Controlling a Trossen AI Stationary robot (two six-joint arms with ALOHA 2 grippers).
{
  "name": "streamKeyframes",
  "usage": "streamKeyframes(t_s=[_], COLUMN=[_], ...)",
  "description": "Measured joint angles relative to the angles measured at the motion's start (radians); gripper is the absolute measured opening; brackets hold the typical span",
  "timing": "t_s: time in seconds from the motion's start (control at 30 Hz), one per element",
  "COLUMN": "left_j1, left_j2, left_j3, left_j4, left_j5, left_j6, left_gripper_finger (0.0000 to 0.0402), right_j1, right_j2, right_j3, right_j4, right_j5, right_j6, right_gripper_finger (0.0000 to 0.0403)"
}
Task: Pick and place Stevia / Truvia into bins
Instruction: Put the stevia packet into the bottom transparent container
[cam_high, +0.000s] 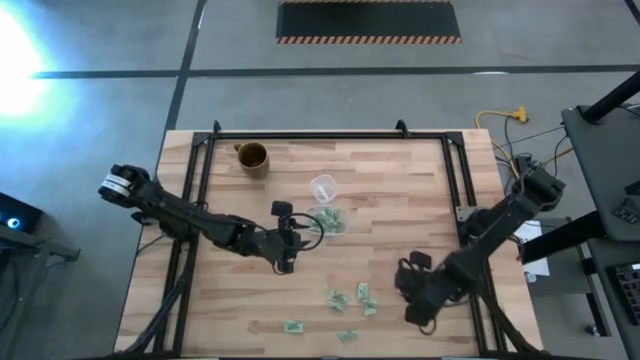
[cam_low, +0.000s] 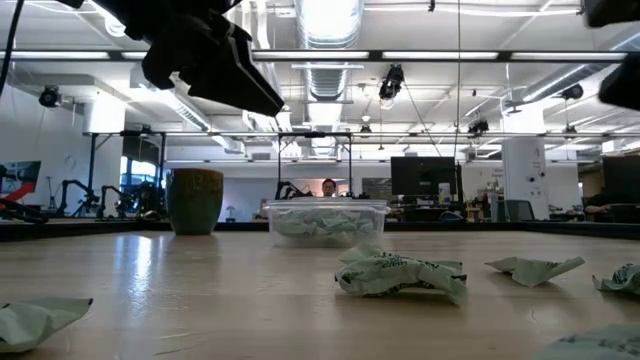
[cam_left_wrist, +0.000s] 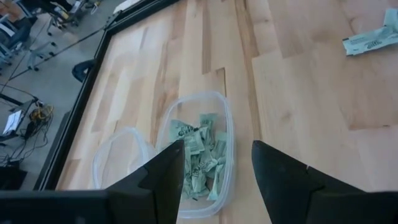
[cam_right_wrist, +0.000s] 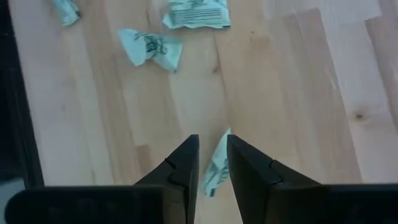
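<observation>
Pale green and white Stevia packets lie loose on the wood near the table's near edge (cam_high: 337, 297), (cam_high: 292, 326), (cam_low: 400, 272), (cam_right_wrist: 149, 48). More of them fill the clear rounded container (cam_high: 331, 220) (cam_left_wrist: 200, 155) (cam_low: 325, 218) at the table's middle. My left gripper (cam_left_wrist: 217, 168) (cam_high: 286, 252) is open and hovers just left of the container, touching nothing. My right gripper (cam_right_wrist: 212, 163) (cam_high: 415, 296) is over the near right part of the table, nearly shut above one packet. My right gripper holds nothing between its two fingers. The fingers come from above, slanting down, and the packet lies on the wood below, seen through the narrow gap.
A brown mug (cam_high: 252, 157) (cam_low: 195, 200) stands near the far left corner. A small clear round cup (cam_high: 322, 187) (cam_left_wrist: 121, 163) sits just beyond the container. A dark frame (cam_high: 320, 135) runs around the table's far and side edges. People show in the room behind (cam_low: 328, 187).
</observation>
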Motion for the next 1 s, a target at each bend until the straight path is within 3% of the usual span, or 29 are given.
streamKeyframes(t_s=[0.33,0.63,0.87,1.0], left_j1=[-0.001,-0.014,-0.015,-0.014], left_j2=[0.002,0.003,0.003,0.003], left_j3=[-0.001,-0.002,-0.002,-0.002], left_j4=[-0.001,-0.012,-0.017,-0.016], left_j5=[0.001,0.002,0.002,0.002], left_j6=[-0.029,-0.055,-0.055,-0.055], left_gripper_finger=[0.0171,0.0171,0.0171,0.0171], right_j1=[0.149,0.171,0.173,0.173], right_j2=[0.026,0.164,0.213,0.215], right_j3=[-0.004,-0.005,-0.005,-0.006], right_j4=[0.008,0.011,0.005,0.007], right_j5=[0.300,0.293,0.290,0.238], right_j6=[0.037,0.078,0.131,0.163], right_gripper_finger=[0.0080,0.0093,0.0128,0.0150])
